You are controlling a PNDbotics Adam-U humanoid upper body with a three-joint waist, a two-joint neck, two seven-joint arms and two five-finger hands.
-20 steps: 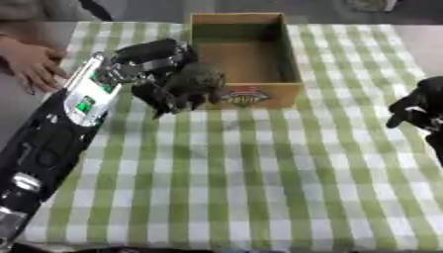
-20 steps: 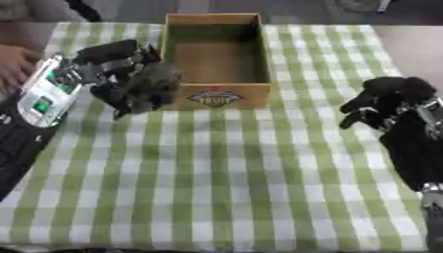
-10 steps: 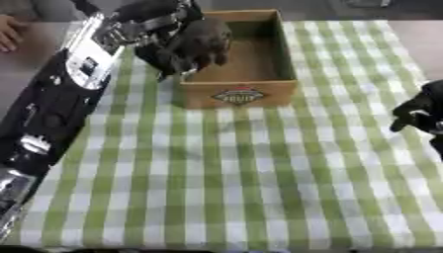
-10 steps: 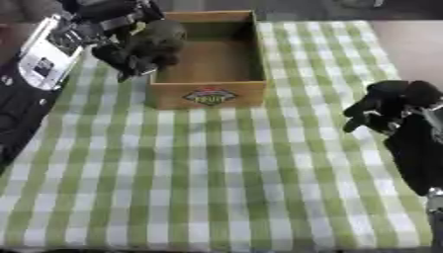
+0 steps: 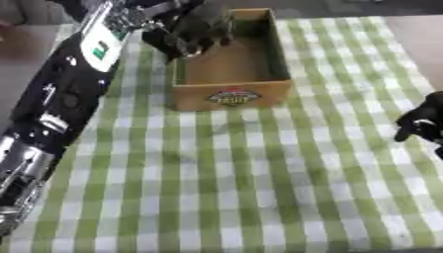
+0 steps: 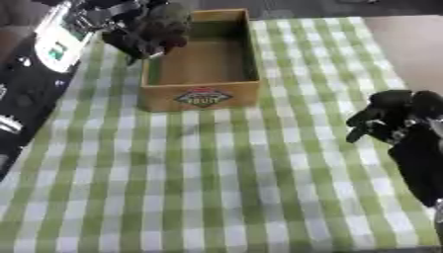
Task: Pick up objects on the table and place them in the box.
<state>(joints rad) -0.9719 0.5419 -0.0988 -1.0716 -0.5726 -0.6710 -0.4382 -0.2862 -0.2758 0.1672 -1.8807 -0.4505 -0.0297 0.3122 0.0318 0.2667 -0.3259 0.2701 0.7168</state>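
Fingers of left hand curled round a dark, lumpy object, too blurred to tell what exactly. Thumb side and object partly merged in the blur, so edge of grip not clear. Held object up off the cloth, over the far-left corner of the box, partly above the box's left wall, partly above its inside. Cannot tell if touching the wall.

Left arm black w/ silver joints, running diagonally from lower-left edge up to the hand; white panel w/ a green mark near the wrist.

Box: open-topped, brownish, long axis running away from the robot, near wall w/ a diamond-shaped red-and-dark label. Inside floor bare where visible.

Right hand at right edge, held well up over the cloth, well apart from the box. Fingers curled down and inward, holding nothing. Right forearm dark, trailing toward the lower-right corner.

Tablecloth: green-and-white check, covering the table, lying slightly askew in both views. Bare table edge showing at far right. No other loose item made out on the cloth.
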